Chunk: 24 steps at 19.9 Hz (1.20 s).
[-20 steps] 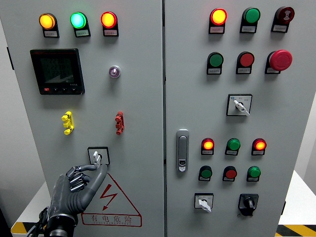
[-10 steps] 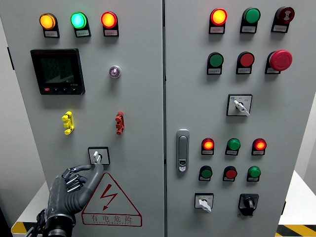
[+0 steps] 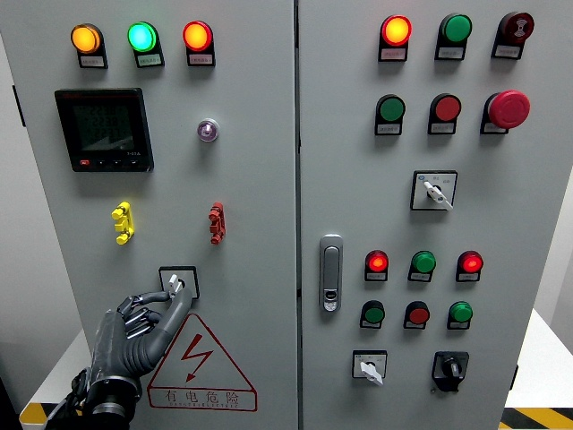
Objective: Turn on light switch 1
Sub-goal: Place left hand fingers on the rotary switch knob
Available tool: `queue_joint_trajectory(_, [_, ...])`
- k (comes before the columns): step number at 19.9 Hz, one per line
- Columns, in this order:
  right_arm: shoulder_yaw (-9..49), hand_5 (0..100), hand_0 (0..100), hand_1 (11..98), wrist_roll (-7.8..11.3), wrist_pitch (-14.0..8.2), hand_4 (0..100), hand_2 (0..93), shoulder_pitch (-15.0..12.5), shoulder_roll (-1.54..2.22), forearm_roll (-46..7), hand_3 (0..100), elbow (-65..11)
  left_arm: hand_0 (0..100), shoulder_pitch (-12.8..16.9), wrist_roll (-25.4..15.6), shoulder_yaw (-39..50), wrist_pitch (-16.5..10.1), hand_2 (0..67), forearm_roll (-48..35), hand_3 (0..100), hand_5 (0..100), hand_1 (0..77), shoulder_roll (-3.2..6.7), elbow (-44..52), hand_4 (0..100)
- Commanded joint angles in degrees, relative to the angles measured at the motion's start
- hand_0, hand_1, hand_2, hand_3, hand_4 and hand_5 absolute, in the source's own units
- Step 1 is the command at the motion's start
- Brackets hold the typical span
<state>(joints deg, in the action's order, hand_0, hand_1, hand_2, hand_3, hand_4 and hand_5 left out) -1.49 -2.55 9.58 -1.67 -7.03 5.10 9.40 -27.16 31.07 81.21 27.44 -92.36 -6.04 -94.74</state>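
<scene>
A grey cabinet with two doors is filling the view, with a pale wall showing at the far left and a strip of yellow-and-black floor tape peeking in at the lower right corner. On the left door, three lamps are glowing orange, green and red along the top edge, a dark display screen is sitting below them, and a yellow clip and a red clip are lining up near the door's middle. A red warning triangle is sitting at the door's lower edge.

The switch is sitting on the left door just above that triangle, its small white lever pointing up and left.

The left hand is coming up from the lower left corner, most fingers curling loosely inward, while the thumb and index finger are reaching up to the switch and pinching its lever.

Over on the right door, a handle is sitting by the inner edge, coloured buttons are lighting up in rows, and a big red mushroom button is standing near the upper right corner.
</scene>
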Motion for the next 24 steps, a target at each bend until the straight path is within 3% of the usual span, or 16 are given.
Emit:
queue_joint_trajectory(1, [0.0, 15, 0, 22.5, 0.00, 0.0, 23, 0.0, 0.0, 0.00, 0.0, 11, 0.0, 0, -0.1, 1.0, 0.0, 0.1, 43.2, -0.1, 85, 86, 59.5, -0.03, 0.1, 100])
queue_joint_trajectory(24, [0.0, 15, 0, 22.5, 0.00, 0.0, 23, 0.0, 0.0, 0.00, 0.0, 11, 0.0, 0, -1.7, 3.9, 0.0, 0.2, 48.6, -1.1, 85, 86, 55.2, 0.24, 1.4, 100])
